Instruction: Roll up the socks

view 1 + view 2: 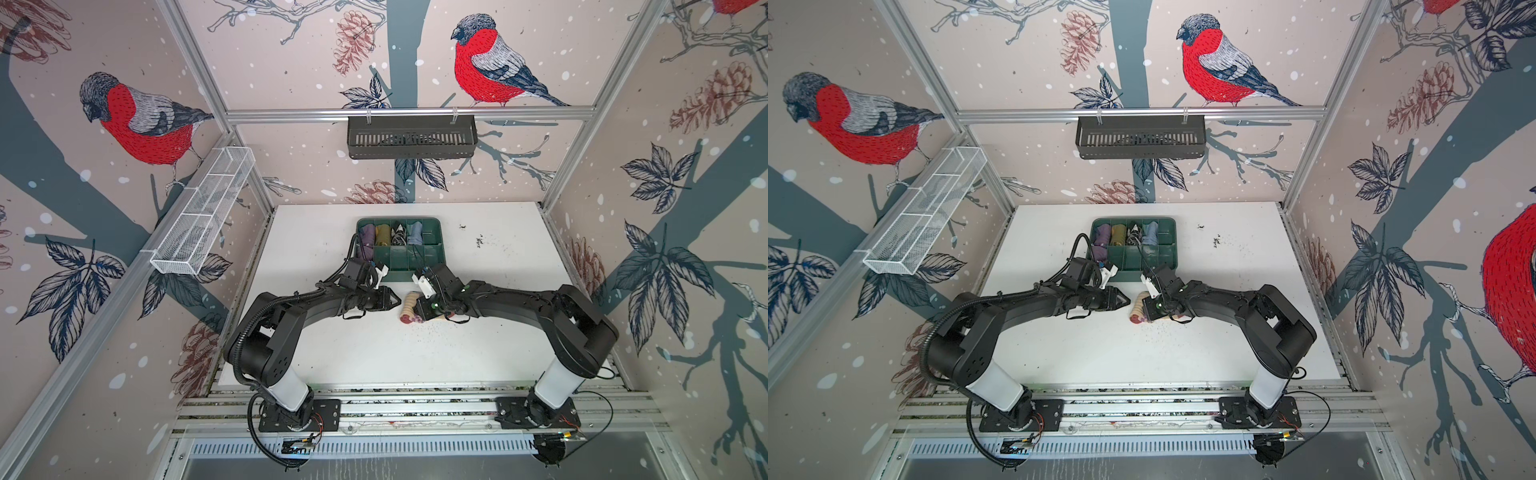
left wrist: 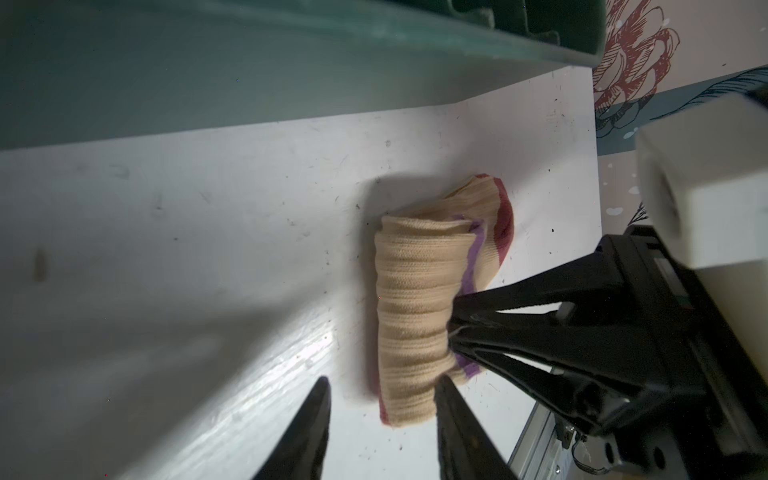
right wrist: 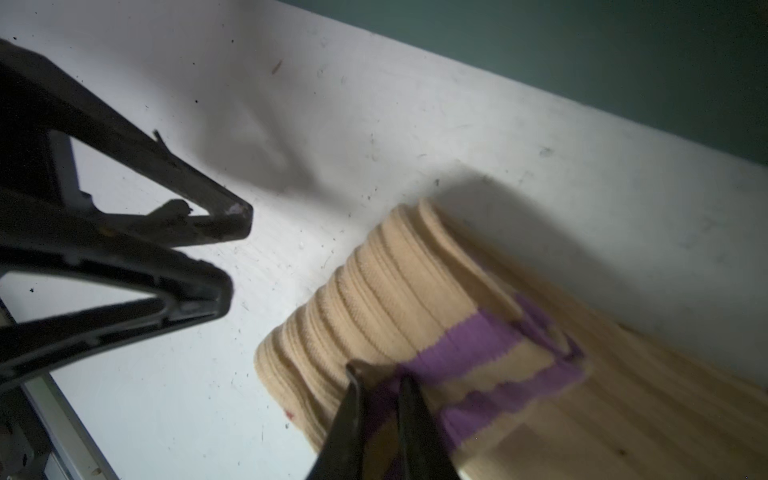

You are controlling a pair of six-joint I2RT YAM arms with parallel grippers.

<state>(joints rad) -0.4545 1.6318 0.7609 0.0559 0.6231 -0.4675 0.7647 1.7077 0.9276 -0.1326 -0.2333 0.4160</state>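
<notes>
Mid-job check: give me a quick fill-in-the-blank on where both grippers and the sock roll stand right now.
1. The right gripper is shut on the sock roll at its ___ stripes.
2. The left gripper is ___ and holds nothing.
3. The sock roll lies on the ___, not in the green tray.
Missing words: purple; open; table.

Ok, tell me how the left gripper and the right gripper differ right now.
The left gripper has its jaws apart and holds nothing; the right gripper is pinched shut on the socks at the purple stripes. The left gripper stands just clear of the socks; the right gripper digs into their fabric. Both are black and point at the socks.
</notes>
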